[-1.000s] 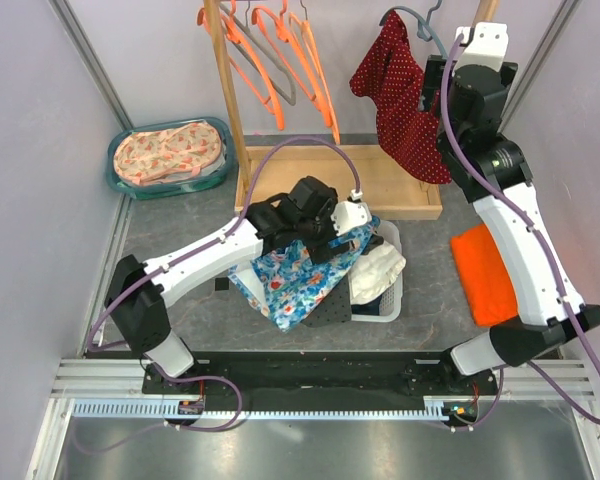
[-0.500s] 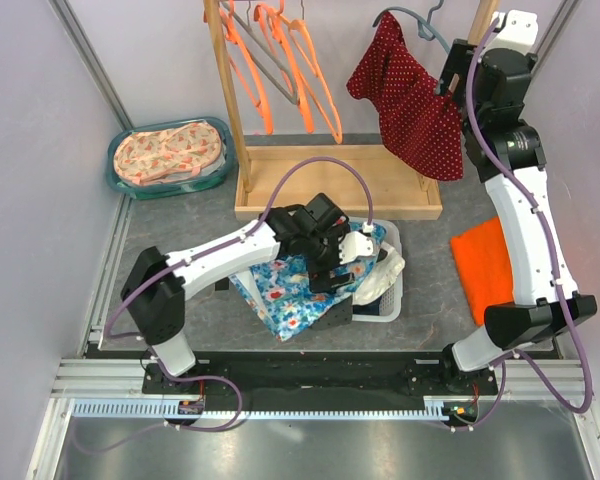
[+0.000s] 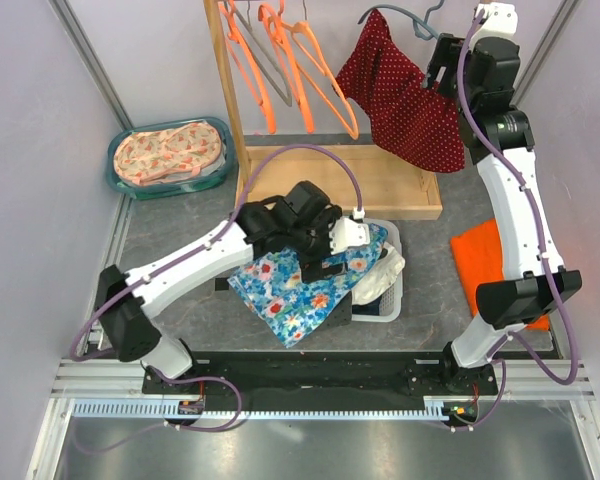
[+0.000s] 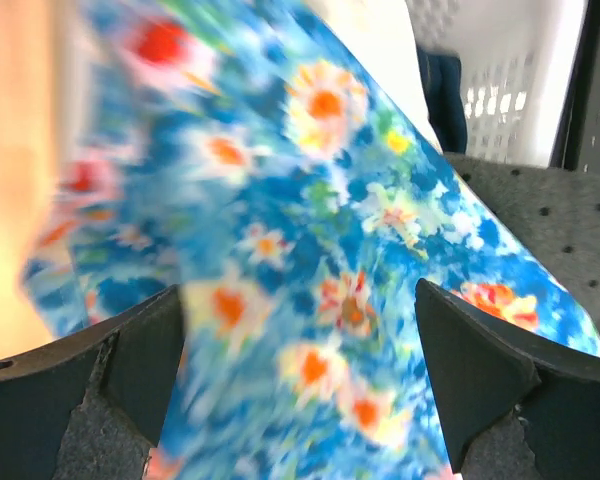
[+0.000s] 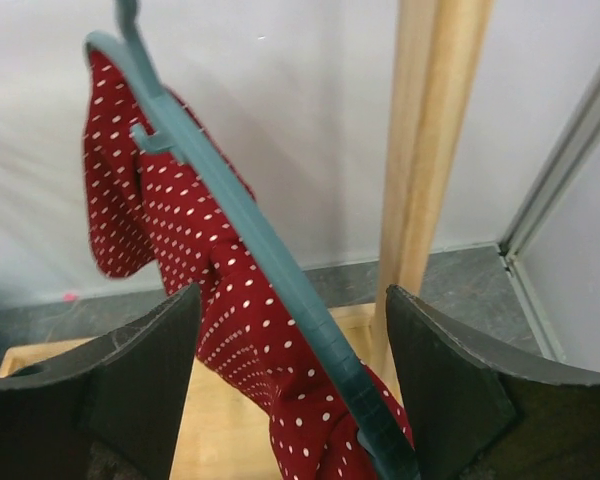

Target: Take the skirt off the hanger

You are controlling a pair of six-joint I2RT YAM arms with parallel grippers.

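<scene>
The overhead camera looks steeply down from behind the arm bases across the whole surface (image 3: 180, 230). The left wrist camera sits close over floral cloth (image 4: 310, 300) (blurred), which lies mid-scene from above. The right wrist camera closely faces the skirt (image 5: 250, 340), hanger (image 5: 252, 240) and wooden post (image 5: 430, 150), seen at the overhead's upper right.

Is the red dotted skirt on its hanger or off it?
On: the red dotted skirt drapes over the teal hanger in the right wrist view.

Grey table (image 3: 170, 225) — teal basin (image 3: 165, 191), wooden rack base (image 3: 380, 185), white basket (image 3: 385, 302), orange cloth (image 3: 480, 265)
</scene>
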